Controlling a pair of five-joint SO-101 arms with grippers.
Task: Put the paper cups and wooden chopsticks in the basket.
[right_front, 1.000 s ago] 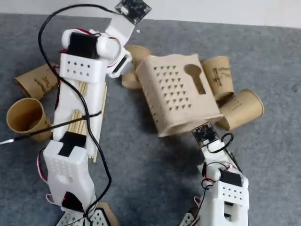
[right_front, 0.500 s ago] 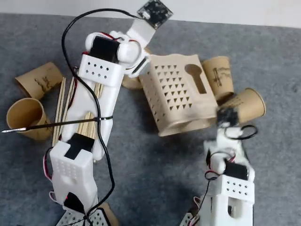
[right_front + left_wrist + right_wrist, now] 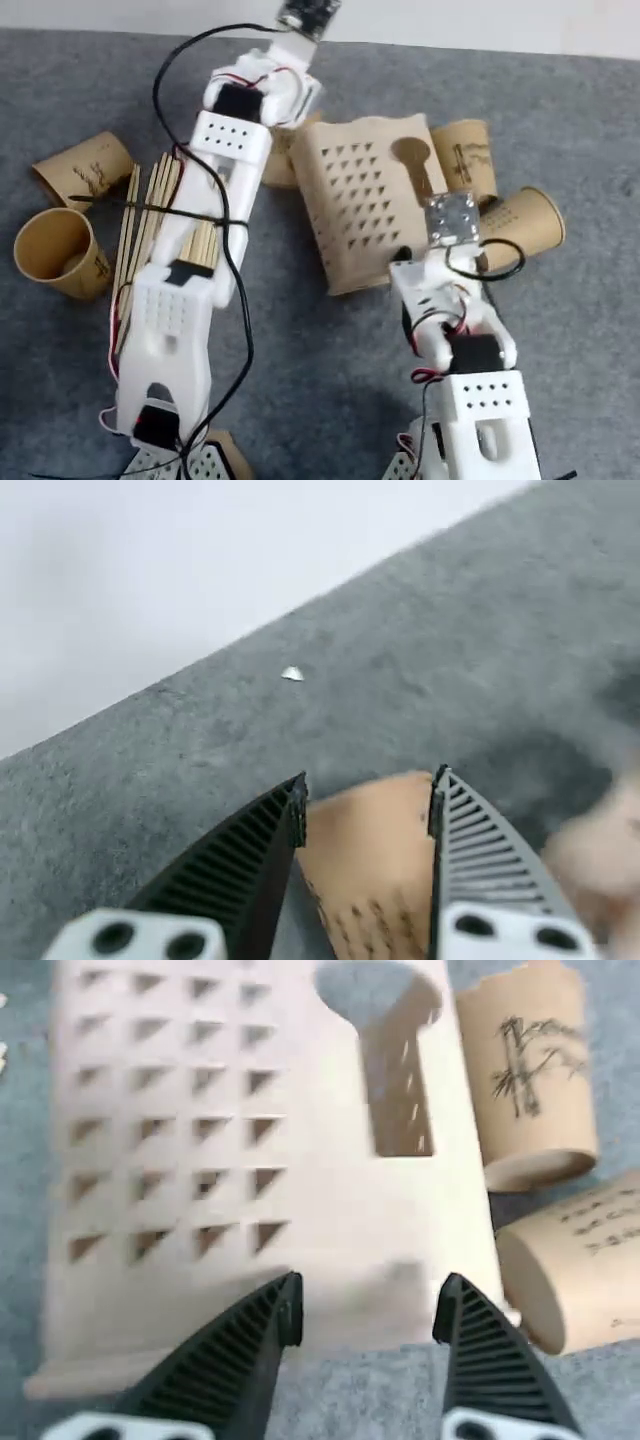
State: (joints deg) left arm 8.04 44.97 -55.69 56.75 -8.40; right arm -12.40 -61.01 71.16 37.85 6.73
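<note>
Basket [image 3: 365,200] lies on its side mid-table; I see nothing in it. Left gripper [image 3: 368,790] has its jaws apart with a paper cup [image 3: 368,870] between them, at the basket's far corner. I read this as lining up a cup grasp. Right gripper [image 3: 372,1295] is also spread, poised over the basket's open rim. Next I'd close on the cup; the basket probably wants righting. Chopsticks [image 3: 150,215] lie beneath the left arm [image 3: 200,230], other cups [image 3: 465,160] scattered both sides. Grey mat [image 3: 330,400]; white wall [image 3: 500,20] behind.
</note>
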